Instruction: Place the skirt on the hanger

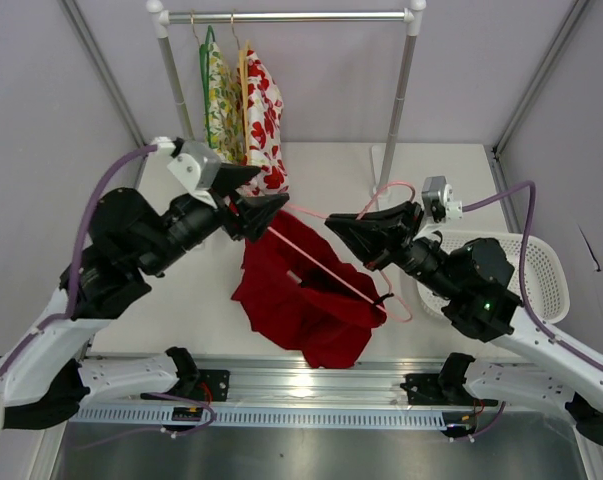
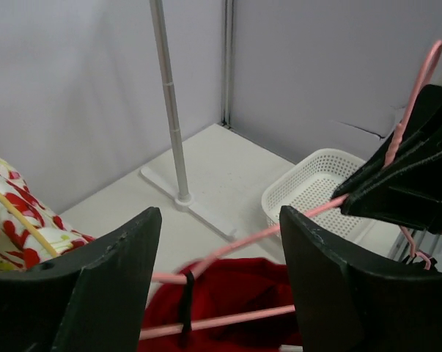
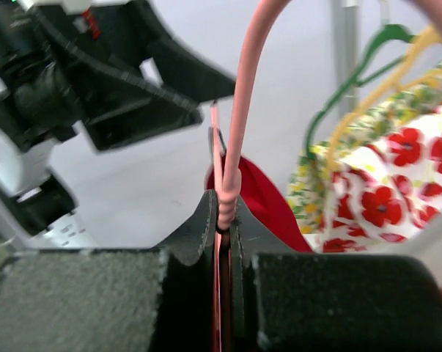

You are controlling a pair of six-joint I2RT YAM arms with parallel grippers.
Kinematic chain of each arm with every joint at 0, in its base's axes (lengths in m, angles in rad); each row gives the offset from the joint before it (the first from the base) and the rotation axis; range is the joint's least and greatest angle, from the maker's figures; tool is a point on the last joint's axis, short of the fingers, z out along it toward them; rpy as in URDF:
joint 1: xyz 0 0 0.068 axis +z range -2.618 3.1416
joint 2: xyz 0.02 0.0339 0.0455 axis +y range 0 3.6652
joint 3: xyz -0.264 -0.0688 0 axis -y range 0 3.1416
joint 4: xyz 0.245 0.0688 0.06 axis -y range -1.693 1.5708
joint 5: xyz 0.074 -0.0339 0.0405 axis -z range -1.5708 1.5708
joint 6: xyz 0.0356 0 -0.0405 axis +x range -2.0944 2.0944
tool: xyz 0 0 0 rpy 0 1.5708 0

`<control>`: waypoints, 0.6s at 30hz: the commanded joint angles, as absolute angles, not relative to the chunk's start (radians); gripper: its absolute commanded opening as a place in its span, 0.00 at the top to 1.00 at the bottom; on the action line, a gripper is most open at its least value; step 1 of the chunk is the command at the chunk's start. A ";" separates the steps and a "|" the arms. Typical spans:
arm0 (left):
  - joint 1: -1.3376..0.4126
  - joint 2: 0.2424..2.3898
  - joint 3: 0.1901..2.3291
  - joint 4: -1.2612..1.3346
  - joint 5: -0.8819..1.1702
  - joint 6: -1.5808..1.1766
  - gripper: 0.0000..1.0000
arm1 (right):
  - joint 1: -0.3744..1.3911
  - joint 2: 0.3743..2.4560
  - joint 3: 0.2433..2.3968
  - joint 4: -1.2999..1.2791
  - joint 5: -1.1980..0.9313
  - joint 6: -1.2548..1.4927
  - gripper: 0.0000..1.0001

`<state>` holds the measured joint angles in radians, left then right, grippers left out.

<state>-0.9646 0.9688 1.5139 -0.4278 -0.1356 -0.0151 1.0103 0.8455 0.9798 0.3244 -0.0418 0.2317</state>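
L gripper (image 1: 273,186) sat at left-centre, above the table (image 1: 181,300), fingers spread wide. In its wrist view the gap (image 2: 219,220) held nothing: the hanger's pink wires just passed btwn the fingers (image 2: 96,286), apart from both pads.

Behind it, on the rack (image 1: 291,16), hung a green hanger (image 1: 209,40) w/ a yellow-green floral garment (image 1: 221,100), and beside that a white garment w/ red prints (image 1: 263,110).

Centre: the hanger (image 1: 311,255) lay tilted, running from L gripper's side down to the right. The skirt (image 1: 301,300) hung from it, deep red and bunched. A dark loop at the skirt's top went round a wire; lower folds drooped toward the table's near edge.

R gripper (image 1: 333,222) was clamped tight on the hanger (image 3: 242,110) near its neck, w/ red cloth (image 3: 261,198) just past the tips.

Far right: a white basket (image 1: 546,265) on the table.
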 commanded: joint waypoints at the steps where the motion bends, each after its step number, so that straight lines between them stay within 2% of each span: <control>1: -0.966 0.960 1.621 -0.489 -0.086 0.123 0.28 | 1.020 0.851 1.080 0.226 -0.216 0.242 1.00; 3: -0.966 0.962 1.646 -0.538 -0.031 0.167 0.24 | 1.019 0.868 1.112 0.197 -0.253 0.245 1.00; 4: -0.966 0.963 1.663 -0.551 -0.008 0.181 0.20 | 1.017 0.874 1.121 0.169 -0.287 0.245 1.00; 9: -0.966 0.960 1.670 -0.615 0.110 0.244 0.17 | 1.005 0.891 1.137 0.130 -0.380 0.267 1.00; 13: -0.966 1.014 1.704 -0.722 0.314 0.249 0.18 | 0.973 0.911 1.158 0.097 -0.486 0.284 1.00; 18: -0.966 1.045 1.654 -0.765 0.396 0.224 0.19 | 0.930 0.936 1.195 0.032 -0.534 0.278 1.00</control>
<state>-0.9646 1.0290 1.6794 -0.7040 0.2756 0.2138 0.9562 0.9436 1.1252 0.0185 -0.4568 0.2615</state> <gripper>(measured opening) 0.809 0.067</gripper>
